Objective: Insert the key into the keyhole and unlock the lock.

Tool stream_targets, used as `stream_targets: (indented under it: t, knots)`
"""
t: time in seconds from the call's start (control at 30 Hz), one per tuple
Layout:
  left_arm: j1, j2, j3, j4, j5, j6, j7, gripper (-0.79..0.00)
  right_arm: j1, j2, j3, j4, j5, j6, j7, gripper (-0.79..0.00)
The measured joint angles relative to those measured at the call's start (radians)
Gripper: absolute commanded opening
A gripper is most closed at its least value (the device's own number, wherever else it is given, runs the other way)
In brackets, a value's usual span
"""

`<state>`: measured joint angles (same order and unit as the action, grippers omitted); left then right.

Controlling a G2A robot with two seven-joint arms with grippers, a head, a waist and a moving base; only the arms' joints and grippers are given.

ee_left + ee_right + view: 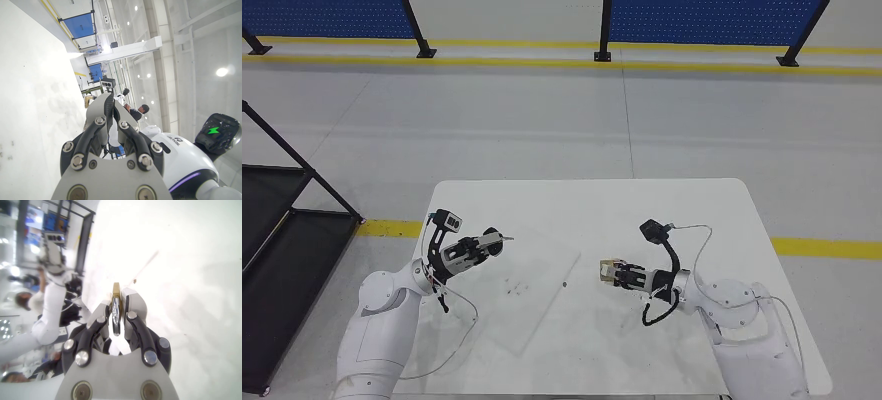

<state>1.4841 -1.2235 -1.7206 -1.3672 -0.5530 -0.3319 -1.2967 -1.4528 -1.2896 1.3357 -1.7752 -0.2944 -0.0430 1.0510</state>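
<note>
One brass padlock with a chrome shackle sits in the right gripper. The jaws are clamped on its flat sides, with the shackle turned back toward the wrist and the brass body poking out past the fingertips. It is held over the right-middle part of the white surface, and the body points toward the other arm. The keyhole itself cannot be made out.

One small silver key shows as a thin sliver sticking out of the left gripper, near the surface's left side. In the left wrist view the jaws are pressed together pad to pad. The key's tip points roughly toward the padlock, and the two are well apart.

Under the gap between them lies one pale rectangular sheet, flat on the surface and set at an angle to its edges. There are a few small dark specks on it and one more speck near its right edge.

A black metal rack stands on the floor just beyond the surface's left edge, close to the left arm. Blue barrier panels stand well beyond the far edge.
</note>
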Motion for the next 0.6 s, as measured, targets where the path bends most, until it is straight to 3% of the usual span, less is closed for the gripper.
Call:
stream_targets:
  t: [0.2,0.6]
  knots:
    - [0.000,0.000,0.000,0.000,0.000,0.000,0.000,-0.785,0.020,0.000,-0.001,0.096,0.176,-0.093,0.012,-0.785]
    - [0.000,0.000,0.000,0.000,0.000,0.000,0.000,-0.785,0.014,-0.001,-0.004,0.095,0.174,-0.089,0.000,-0.785]
